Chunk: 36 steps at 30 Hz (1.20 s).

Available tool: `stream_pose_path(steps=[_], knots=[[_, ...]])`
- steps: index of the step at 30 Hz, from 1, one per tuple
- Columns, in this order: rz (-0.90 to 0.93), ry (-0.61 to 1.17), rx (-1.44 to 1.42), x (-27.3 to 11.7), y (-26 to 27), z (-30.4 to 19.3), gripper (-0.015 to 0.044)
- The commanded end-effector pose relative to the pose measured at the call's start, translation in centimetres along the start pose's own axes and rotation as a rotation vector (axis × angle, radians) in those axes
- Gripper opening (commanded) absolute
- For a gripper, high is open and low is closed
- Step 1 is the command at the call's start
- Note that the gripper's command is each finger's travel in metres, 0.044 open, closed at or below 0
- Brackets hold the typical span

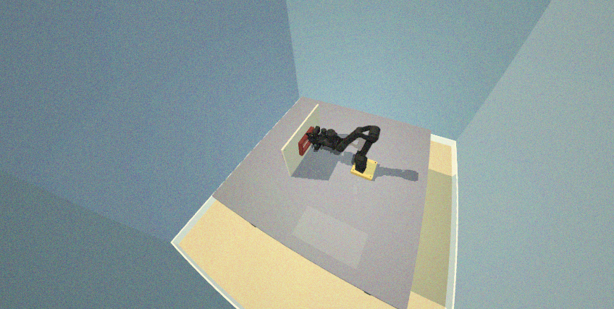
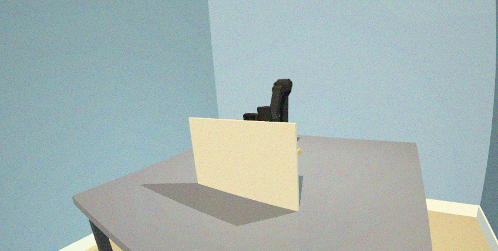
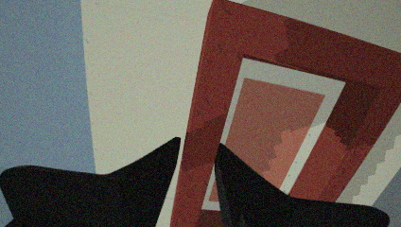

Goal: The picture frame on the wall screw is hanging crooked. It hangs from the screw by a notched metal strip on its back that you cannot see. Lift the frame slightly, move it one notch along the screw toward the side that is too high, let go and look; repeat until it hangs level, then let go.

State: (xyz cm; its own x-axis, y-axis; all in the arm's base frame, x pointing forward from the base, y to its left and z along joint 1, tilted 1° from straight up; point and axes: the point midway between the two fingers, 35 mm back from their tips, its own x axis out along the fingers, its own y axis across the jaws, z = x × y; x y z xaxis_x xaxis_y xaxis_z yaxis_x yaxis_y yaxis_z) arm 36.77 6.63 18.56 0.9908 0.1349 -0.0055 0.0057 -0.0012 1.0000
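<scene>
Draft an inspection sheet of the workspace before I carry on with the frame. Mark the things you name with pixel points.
Surface: grey table (image 1: 387,215) (image 2: 359,178), with a paler rectangular patch (image 1: 331,234).
Job's things: red frame (image 1: 302,149) (image 3: 213,85) against the upright cream board (image 1: 292,153) (image 2: 248,161) (image 3: 137,85); screw hidden.
Clutter: nothing seen.
Gripper (image 1: 308,136) (image 3: 198,145): jaws apart, one either side of the frame's side bar; visible gap on one side.
Cables: nothing seen.
Surroundings: blue walls (image 1: 129,69) (image 2: 349,56) (image 3: 38,71).
</scene>
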Motion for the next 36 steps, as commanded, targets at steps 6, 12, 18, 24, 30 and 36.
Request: stream_pose_path(steps=[6,12,18,24,30,36], knots=[[0.001,0.0,0.007,-0.1,0.1,0.0,0.026],[0.003,-0.002,0.119,-4.2,0.9,-0.2,0.026],[0.005,-0.004,0.247,-8.5,0.4,-0.1,0.026],[0.007,-0.005,0.3,-10.0,-0.2,-0.1,0.026],[-0.006,-0.019,0.285,-11.3,1.8,-1.2,0.026],[-0.019,-0.045,0.302,-15.2,3.4,-1.3,0.026]])
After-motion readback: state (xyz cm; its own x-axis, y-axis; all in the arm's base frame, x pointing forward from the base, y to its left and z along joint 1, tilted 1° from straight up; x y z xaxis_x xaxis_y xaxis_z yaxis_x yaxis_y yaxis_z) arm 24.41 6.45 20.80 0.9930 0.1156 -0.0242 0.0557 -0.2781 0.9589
